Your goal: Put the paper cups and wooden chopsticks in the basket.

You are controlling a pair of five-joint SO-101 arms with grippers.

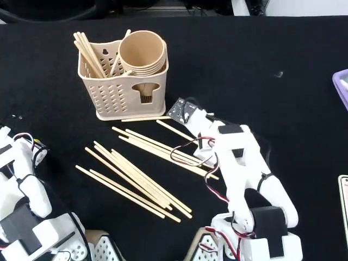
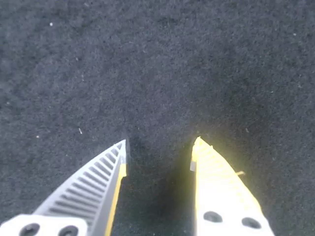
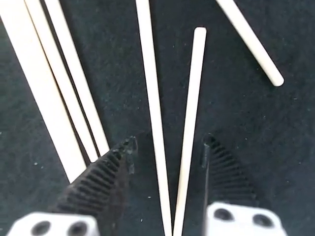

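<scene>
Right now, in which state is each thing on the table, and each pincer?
basket, upright, partly filled
paper cups, stacked, inside the basket
chopsticks in basket, standing tilted
loose chopsticks, lying flat on the table
left pincer, open, above bare table
right pincer, open, two chopsticks between its jaws

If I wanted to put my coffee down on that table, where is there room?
The widest bare cloth lies right of the basket, out to the purple object at the edge. A smaller strip lies left of the basket, beyond the left arm. The middle is crowded: loose chopsticks fan out before the basket, the right arm over them.
</scene>
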